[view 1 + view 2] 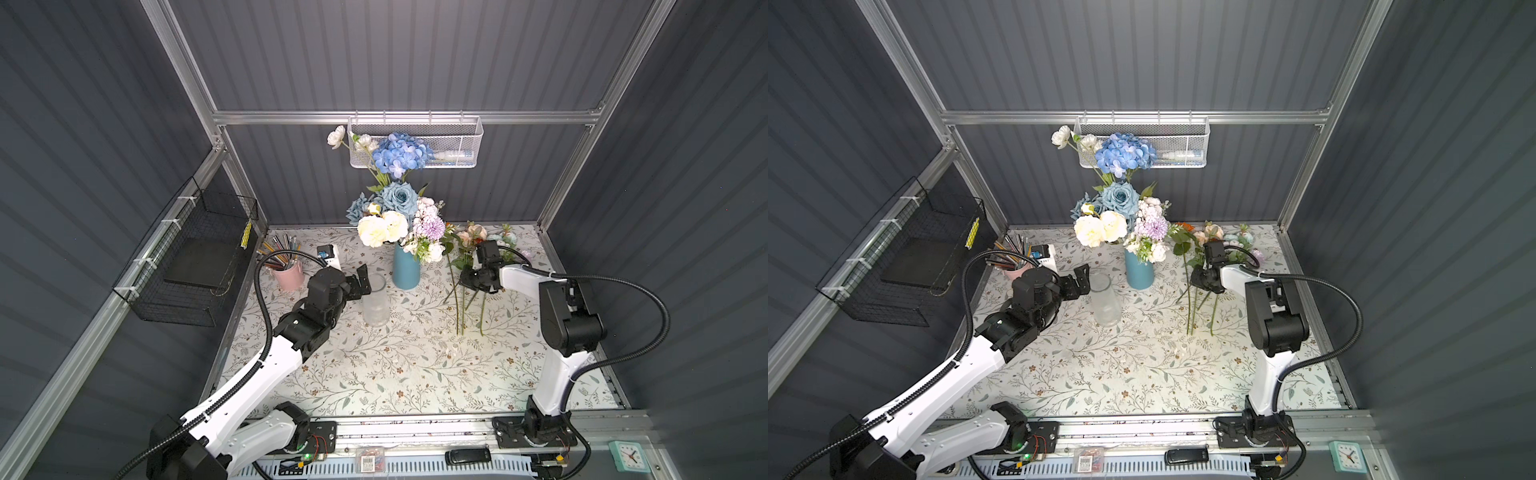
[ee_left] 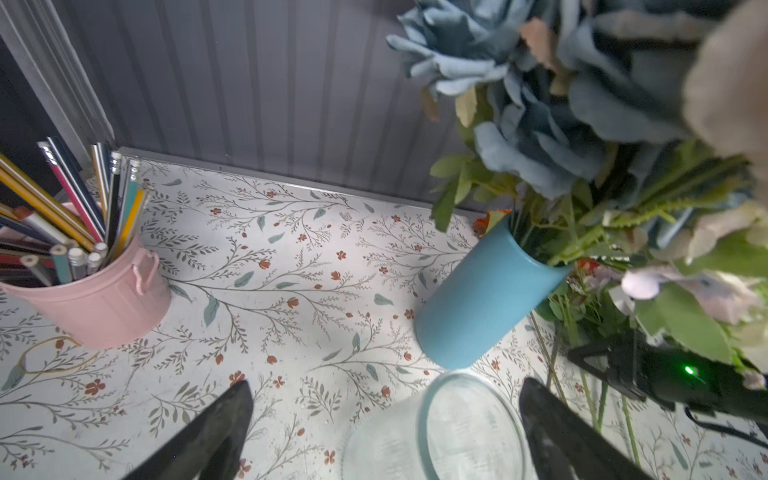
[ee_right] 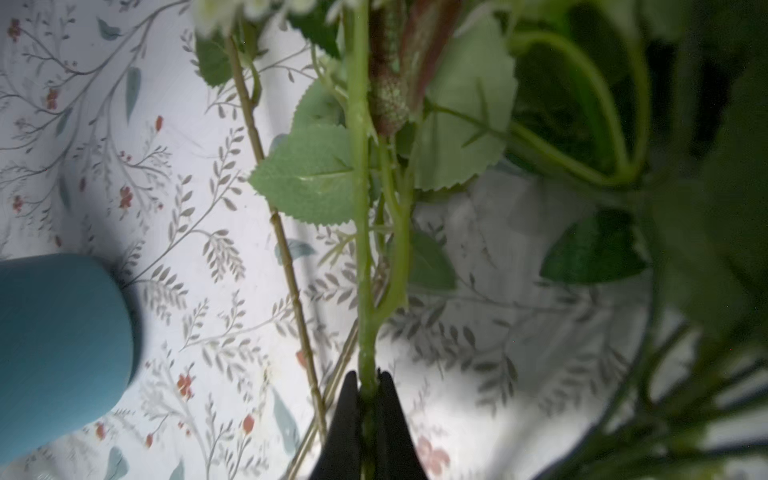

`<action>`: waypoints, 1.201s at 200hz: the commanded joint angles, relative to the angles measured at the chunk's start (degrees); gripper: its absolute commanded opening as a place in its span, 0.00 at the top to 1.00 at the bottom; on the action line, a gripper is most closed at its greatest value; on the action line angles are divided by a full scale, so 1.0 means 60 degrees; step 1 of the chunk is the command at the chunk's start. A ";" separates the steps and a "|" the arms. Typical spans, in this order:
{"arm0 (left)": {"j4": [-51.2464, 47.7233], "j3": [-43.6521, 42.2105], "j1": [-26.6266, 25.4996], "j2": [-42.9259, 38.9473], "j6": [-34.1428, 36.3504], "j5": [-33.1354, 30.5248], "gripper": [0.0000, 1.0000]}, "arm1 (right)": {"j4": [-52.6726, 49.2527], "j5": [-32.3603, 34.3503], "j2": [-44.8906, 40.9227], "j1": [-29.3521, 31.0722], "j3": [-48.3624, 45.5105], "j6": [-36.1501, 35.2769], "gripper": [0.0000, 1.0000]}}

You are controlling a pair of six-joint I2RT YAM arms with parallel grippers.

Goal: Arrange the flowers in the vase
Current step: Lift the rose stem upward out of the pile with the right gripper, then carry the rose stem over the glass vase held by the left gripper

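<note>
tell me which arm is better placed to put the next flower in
Right: the right gripper is shut on a green stem near the blue vase. The left gripper is open by the clear glass.

You have two vases near the back edge of the table: one blue vase (image 1: 406, 270) and one glass vase (image 1: 376, 305). Among the flowers (image 1: 409, 216) in the blue one, you can count one blue hydrangea (image 1: 399, 154), at least two dusty-blue roses (image 1: 400, 197), two cream blooms (image 1: 374, 231) and one lilac bloom (image 1: 430, 228). At least three loose stems (image 1: 462, 309) lie toward the right edge; their heads overlap too much to count. One pink bucket (image 1: 289, 277) stands at the back left corner, its pencils (image 1: 277, 251) too many to count. Two wire baskets hang on the walls: one white basket (image 1: 457, 124) and one black basket (image 1: 174, 309). One clock (image 1: 629, 456) sits beyond the front right corner.
</note>
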 commanded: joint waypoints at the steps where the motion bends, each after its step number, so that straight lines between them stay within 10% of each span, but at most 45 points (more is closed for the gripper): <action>1: 0.1086 0.0162 0.0116 0.0179 0.0328 0.0255 0.00 | 0.0354 -0.0550 -0.1264 -0.0206 -0.0545 0.0066 1.00; 163: 0.2384 0.0532 0.1264 0.1126 0.0028 0.1316 0.00 | 0.1036 -0.2682 -0.7808 -0.0741 -0.1149 -0.0790 1.00; 240: 0.2806 -0.0272 0.3467 0.1379 -0.2388 0.4676 0.00 | 0.2291 -0.2747 -0.7319 0.2944 0.1549 -0.2377 1.00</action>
